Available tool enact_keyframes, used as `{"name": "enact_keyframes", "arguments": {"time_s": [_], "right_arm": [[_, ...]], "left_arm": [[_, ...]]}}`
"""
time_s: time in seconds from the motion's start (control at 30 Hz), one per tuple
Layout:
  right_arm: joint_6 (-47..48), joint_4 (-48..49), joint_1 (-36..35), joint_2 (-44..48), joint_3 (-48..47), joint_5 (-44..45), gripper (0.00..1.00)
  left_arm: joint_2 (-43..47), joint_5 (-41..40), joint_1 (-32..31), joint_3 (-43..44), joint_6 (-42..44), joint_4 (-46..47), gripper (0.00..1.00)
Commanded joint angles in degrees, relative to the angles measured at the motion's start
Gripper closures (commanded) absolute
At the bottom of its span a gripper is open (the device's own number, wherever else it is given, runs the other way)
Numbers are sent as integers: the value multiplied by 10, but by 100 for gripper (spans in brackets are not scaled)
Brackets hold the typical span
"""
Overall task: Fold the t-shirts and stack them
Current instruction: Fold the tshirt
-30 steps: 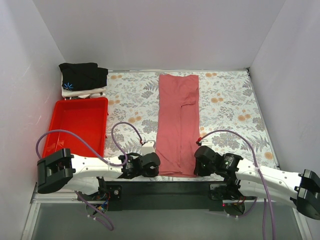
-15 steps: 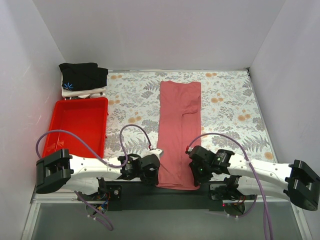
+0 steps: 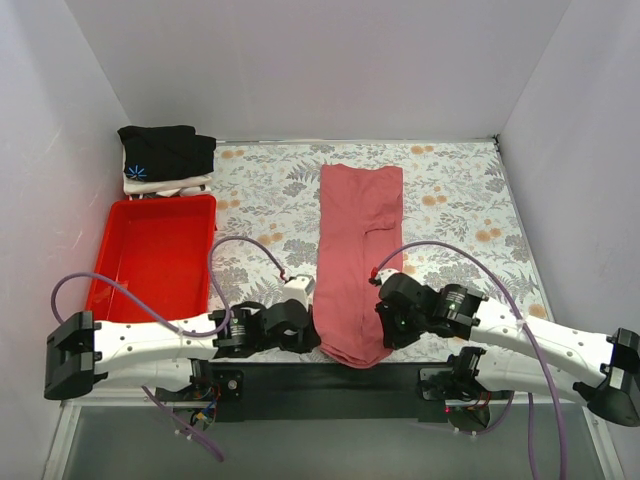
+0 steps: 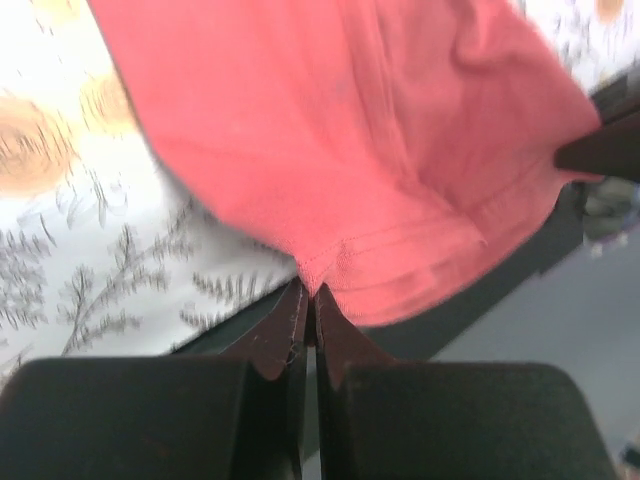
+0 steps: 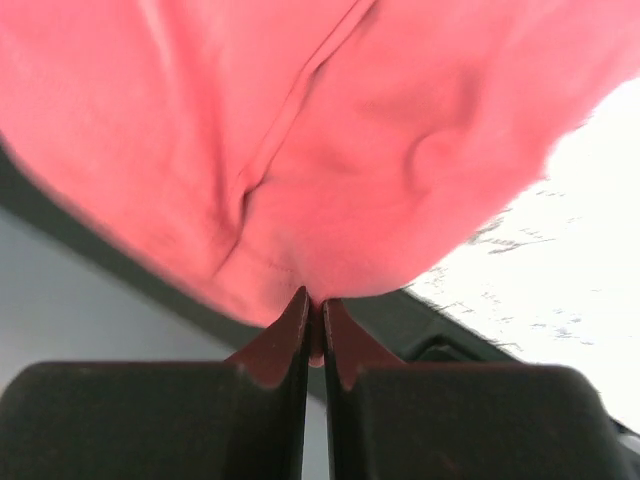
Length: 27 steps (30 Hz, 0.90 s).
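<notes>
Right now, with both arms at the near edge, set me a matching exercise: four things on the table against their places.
1 salmon-red t-shirt
2 black t-shirt
3 white t-shirt
4 red tray

A under another shirt, far left corner
B left side, nearer than the folded shirts
C on top of another shirt, far left corner
D near hem pinched by left gripper and right gripper

Pairs: 1-D, 2-C, 3-A, 4-B
</notes>
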State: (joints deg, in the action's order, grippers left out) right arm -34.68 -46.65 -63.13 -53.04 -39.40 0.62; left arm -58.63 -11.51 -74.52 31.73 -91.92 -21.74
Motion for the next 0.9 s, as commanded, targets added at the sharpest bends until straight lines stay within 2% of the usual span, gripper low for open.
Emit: {"name": "enact_keyframes", "arguments": {"time_s": [0.0,0.17,0.33,0.47,0.57,0.87], "right_arm": [[0,-11,-2,-26,-39,144,99],[0,2,11,-61,-53,275,99],[31,85,63,-100,-44,339,99],[86,176,117,-146,-48,346,99],[120,210,146,-189,-73,352,99],[185,262,205,-289,-145,334,99]], "left_arm": [[-47,-118,9,46,7,23,100],[-119,-123,67,53,51,105,100],[-153,-111,120,59,112,187,100],[-204,-87,158,79,147,214,100],[-241,-78,181,99,171,246,100],[-306,-58,255,168,219,277,100]]}}
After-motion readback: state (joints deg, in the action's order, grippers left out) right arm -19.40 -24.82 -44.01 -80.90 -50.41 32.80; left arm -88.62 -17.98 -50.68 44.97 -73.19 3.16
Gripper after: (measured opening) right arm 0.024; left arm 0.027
